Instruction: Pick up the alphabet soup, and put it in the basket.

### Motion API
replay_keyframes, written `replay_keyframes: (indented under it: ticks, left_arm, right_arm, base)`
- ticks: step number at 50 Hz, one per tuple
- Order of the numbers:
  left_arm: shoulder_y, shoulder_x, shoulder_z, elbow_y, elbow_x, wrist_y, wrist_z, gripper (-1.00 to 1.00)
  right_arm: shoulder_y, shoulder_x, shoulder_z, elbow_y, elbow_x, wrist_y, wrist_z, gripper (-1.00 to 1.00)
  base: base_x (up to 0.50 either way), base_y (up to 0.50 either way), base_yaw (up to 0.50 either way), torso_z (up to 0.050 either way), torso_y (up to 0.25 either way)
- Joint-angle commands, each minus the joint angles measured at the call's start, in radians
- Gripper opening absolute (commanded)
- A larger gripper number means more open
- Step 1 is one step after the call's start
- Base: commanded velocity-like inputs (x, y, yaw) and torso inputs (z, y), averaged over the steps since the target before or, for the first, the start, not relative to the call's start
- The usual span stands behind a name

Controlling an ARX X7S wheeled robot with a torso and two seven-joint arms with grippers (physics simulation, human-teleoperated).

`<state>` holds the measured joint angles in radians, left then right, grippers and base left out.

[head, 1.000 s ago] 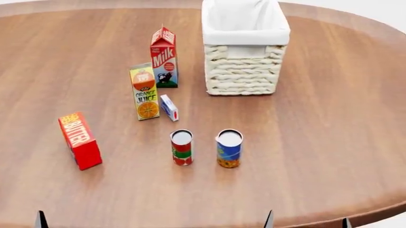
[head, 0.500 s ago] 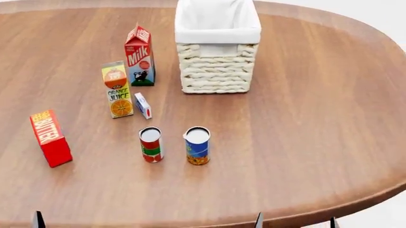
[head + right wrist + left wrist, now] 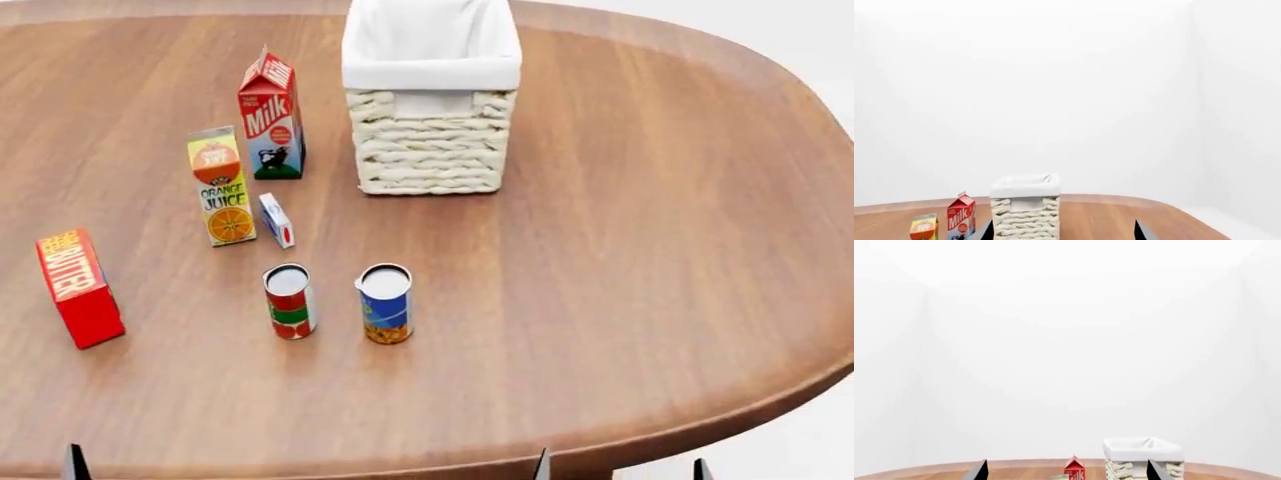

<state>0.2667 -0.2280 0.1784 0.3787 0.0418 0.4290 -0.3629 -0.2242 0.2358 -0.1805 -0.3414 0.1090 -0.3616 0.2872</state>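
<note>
So, going left to right across the wooden counter (image 3: 641, 250): a red butter box (image 3: 78, 288) stands nearest the left edge, then an orange juice carton (image 3: 220, 186) with a milk carton (image 3: 271, 115) behind it and a small white box (image 3: 276, 220) just beside the juice. Nearer the front, a red-and-green can (image 3: 288, 301) stands upright, and just to its right, apart from it, the alphabet soup (image 3: 386, 303), also upright, untouched. The basket (image 3: 430, 150) sits well behind the soup, toward the far side. The left end effector (image 3: 1066, 473) shows two dark tips spread apart, holding nothing; the right end effector (image 3: 1063, 231) likewise stands apart and empty.
</note>
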Motion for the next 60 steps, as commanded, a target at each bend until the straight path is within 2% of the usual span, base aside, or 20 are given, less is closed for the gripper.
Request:
replay_keyframes:
  ticks: [1, 15, 60]
  left_arm:
    - [0.003, -0.006, 0.003, 0.003, 0.0, 0.006, -0.009, 1.0]
    - [-0.003, -0.011, 0.01, 0.001, 0.0, 0.002, -0.017, 1.0]
    - [0.001, -0.03, 0.023, 0.007, -0.001, 0.009, -0.045, 1.0]
  right_arm:
    - [-0.019, 0.003, -0.006, -0.001, -0.044, -0.084, 0.007, 1.0]
    - [-0.005, 0.012, -0.011, -0.002, -0.018, -0.031, 0.011, 1.0]
    - [-0.007, 0.03, -0.034, -0.003, -0.01, -0.041, 0.026, 1.0]
  base:
    - [0.0, 0.0, 0.0, 0.0, 0.0]
    - [0.29, -0.02, 0.0, 0.0, 0.0]
    - [0.21, -0.03, 0.0, 0.0, 0.0]
